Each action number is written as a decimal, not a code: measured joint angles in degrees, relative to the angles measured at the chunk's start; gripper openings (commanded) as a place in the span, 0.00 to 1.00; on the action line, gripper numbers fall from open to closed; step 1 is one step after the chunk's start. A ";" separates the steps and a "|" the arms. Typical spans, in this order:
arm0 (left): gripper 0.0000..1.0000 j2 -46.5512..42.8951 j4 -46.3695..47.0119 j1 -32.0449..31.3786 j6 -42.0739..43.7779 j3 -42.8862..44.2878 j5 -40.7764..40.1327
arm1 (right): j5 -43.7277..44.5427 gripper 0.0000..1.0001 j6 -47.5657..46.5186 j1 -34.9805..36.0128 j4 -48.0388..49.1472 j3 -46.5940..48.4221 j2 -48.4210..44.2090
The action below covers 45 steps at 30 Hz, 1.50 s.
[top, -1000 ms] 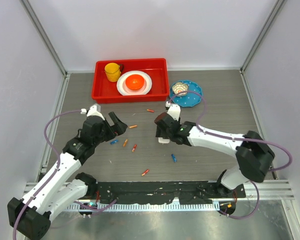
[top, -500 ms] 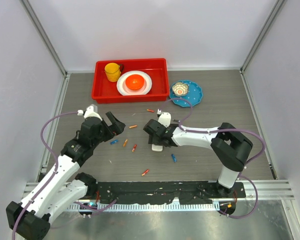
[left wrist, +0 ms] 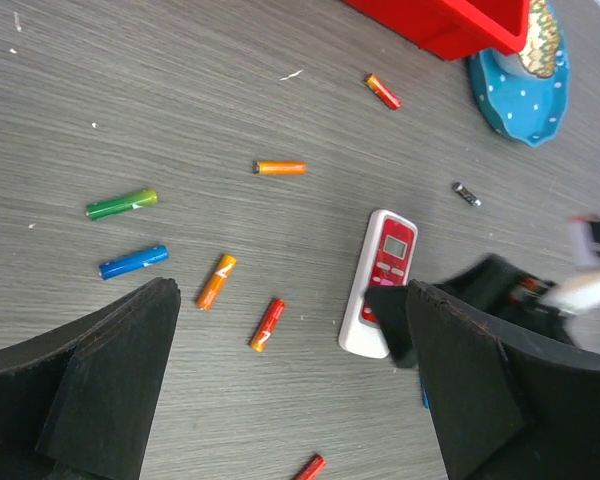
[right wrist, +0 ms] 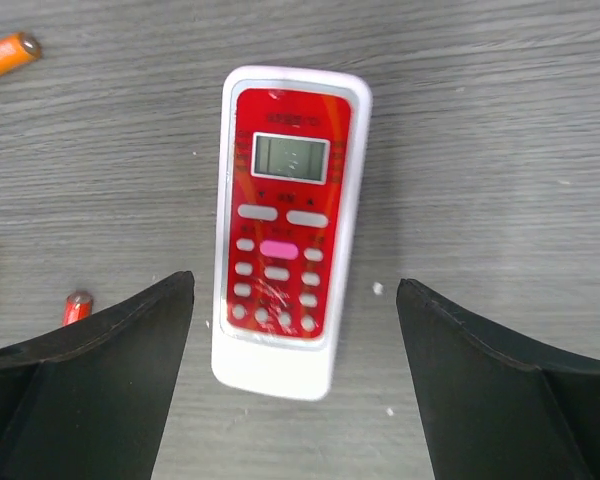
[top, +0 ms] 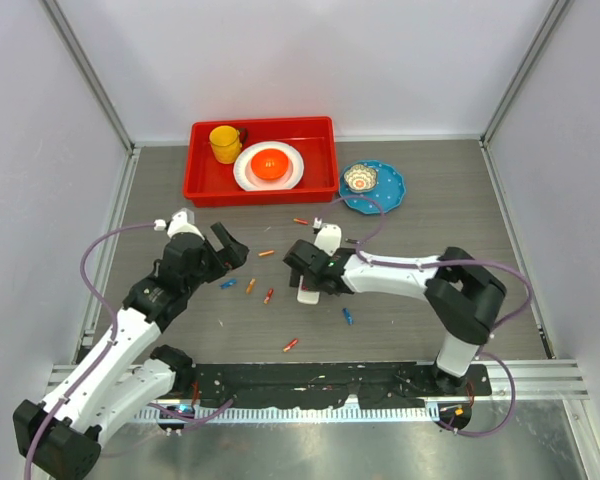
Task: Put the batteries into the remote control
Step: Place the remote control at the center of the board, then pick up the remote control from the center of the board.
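Note:
The remote control [right wrist: 290, 230] lies face up on the table, its red keypad showing. My right gripper [right wrist: 295, 282] is open above its lower half, one finger on each side with a gap to each. It also shows in the top view [top: 306, 291] and the left wrist view [left wrist: 380, 275]. Several batteries lie loose to its left: green [left wrist: 121, 204], blue [left wrist: 133, 262], orange [left wrist: 216, 282] and red [left wrist: 268, 325]. My left gripper [top: 230, 248] is open and empty above them.
A red tray [top: 205, 185] at the back holds a yellow cup [top: 225, 143] and a white plate with an orange bowl [top: 270, 163]. A blue plate [top: 385, 195] stands right of it. More batteries lie at the front [top: 291, 345] and right [top: 348, 316].
My right gripper has moved left and slightly nearer, and the remote's visible end now lies further left. My left arm has barely moved.

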 measured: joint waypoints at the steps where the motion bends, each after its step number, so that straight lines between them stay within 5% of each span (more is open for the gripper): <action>1: 1.00 0.48 0.00 -0.02 0.26 0.04 -0.13 | 0.35 0.89 -0.31 0.00 -0.39 -0.48 -1.49; 5: 1.00 6.23 -0.76 -1.88 2.40 2.25 -1.14 | 2.64 0.89 -2.64 -0.72 -1.57 -4.70 -15.19; 10: 1.00 17.86 -0.24 -11.69 4.52 8.15 -3.32 | 6.95 0.88 -7.34 -3.39 -1.33 -11.26 -35.76; 17: 1.00 37.00 1.97 -20.22 6.71 17.09 -2.89 | 10.47 0.88 -12.55 -4.33 -0.57 -23.50 -49.90; 31: 1.00 55.12 2.32 -23.37 14.80 29.81 0.42 | 7.72 0.88 -15.39 -4.55 1.14 -27.63 -52.04; 45: 0.87 65.18 -1.51 -24.81 18.34 34.67 -0.61 | 6.69 0.88 -15.37 -4.55 1.11 -27.63 -53.64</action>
